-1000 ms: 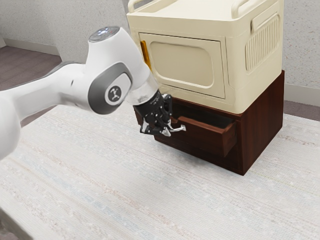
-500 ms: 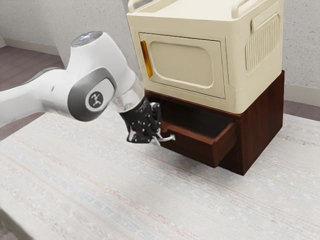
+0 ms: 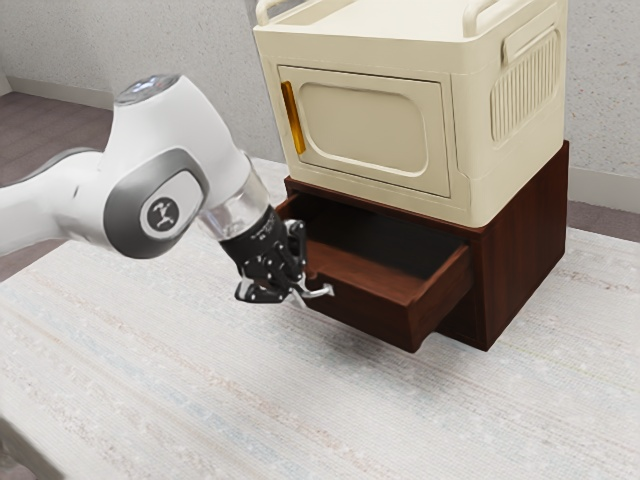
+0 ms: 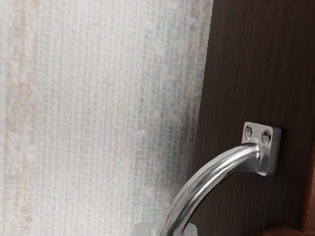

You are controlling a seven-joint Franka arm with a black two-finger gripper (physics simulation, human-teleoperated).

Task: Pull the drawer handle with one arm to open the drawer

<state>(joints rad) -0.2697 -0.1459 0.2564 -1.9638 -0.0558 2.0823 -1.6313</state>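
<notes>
End effector (image 3: 294, 292) clamped on metal handle (image 4: 211, 172) (nicely curved, that); brown drawer (image 3: 365, 308) open beneath cream cabinet (image 3: 365, 125).

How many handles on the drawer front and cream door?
2. The curved silver metal handle is on the brown wooden drawer, at my gripper; the yellow handle is on the cream door, toward the exterior view's left. My gripper hides part of the drawer front.

Over the boxy brown wooden drawer (image 3: 368, 314), space is lying open; a boxy cream plastic cabinet (image 3: 370, 122) is blocking above and behind.
</notes>
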